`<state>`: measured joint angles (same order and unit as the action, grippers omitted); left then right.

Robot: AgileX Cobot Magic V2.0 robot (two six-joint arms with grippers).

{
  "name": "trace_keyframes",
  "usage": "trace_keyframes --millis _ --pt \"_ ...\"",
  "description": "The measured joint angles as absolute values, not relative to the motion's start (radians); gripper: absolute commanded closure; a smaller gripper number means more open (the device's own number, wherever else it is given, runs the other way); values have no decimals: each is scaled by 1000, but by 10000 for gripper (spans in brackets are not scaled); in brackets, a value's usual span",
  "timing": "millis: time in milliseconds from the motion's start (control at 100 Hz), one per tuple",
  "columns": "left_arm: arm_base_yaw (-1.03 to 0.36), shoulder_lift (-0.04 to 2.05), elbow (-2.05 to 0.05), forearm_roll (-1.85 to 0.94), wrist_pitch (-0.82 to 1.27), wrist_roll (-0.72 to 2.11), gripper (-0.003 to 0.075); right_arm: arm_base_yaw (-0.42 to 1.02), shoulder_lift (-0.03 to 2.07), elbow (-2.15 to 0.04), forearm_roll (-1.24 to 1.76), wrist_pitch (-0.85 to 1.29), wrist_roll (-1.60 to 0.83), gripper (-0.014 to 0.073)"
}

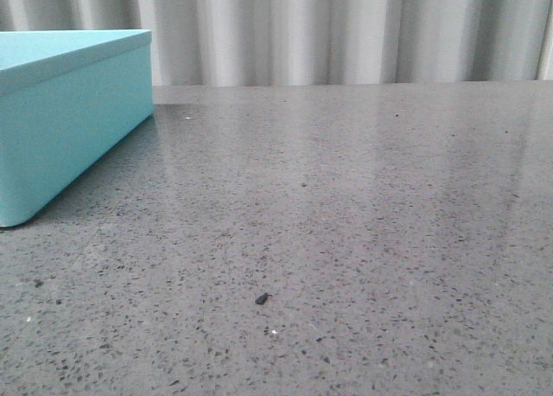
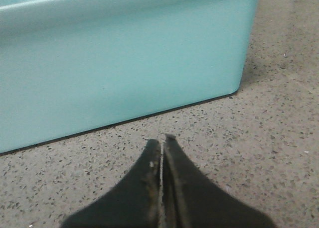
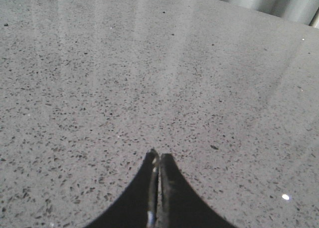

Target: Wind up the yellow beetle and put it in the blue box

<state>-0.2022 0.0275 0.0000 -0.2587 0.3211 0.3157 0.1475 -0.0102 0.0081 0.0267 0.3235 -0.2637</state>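
The blue box (image 1: 69, 119) stands at the far left of the grey speckled table in the front view, its top rim showing. In the left wrist view its smooth side wall (image 2: 124, 63) fills the upper part. My left gripper (image 2: 162, 141) is shut and empty, just above the table, a short way from the box's wall. My right gripper (image 3: 159, 157) is shut and empty over bare table. The yellow beetle is out of view in every frame. Neither gripper shows in the front view.
A small dark speck (image 1: 262, 298) lies on the table near the front middle. A pleated grey curtain (image 1: 346, 28) hangs behind the table's far edge.
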Motion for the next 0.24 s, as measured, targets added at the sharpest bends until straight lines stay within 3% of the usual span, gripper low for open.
trace_keyframes --millis 240 --pt "-202 28 0 -259 321 316 741 148 -10 8 27 324 -264 635"
